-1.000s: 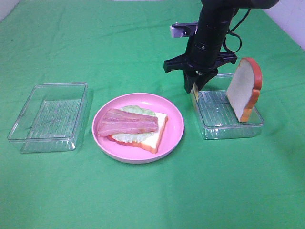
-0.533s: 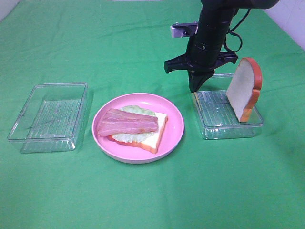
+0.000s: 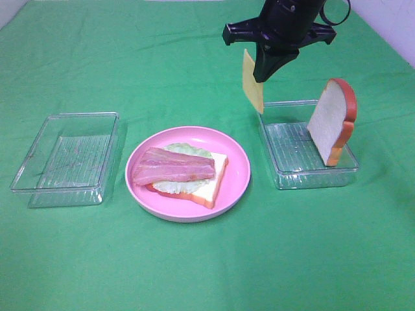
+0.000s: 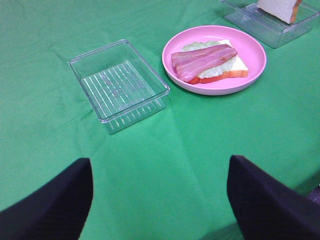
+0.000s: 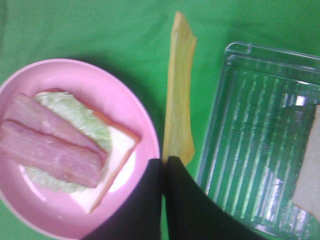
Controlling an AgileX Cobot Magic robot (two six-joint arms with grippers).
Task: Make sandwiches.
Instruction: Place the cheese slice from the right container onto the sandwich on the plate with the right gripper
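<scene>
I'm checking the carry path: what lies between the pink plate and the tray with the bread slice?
Only bare green cloth, seen in the exterior high view; in the right wrist view the held cheese slice hangs above that gap.

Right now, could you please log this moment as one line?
right gripper: shut on cheese slice, hanging in air | left gripper: open, empty | plate: bread, lettuce, bacon stacked | tray: bread slice standing

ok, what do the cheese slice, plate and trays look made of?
Cheese slice: probably soft matte plastic or foam; thin, edge looks wavy. Plate: likely hard plastic, semi-gloss; soft highlights on the rim. Trays: clear rigid plastic, glossy; green cloth shows through, ribbed floors.
</scene>
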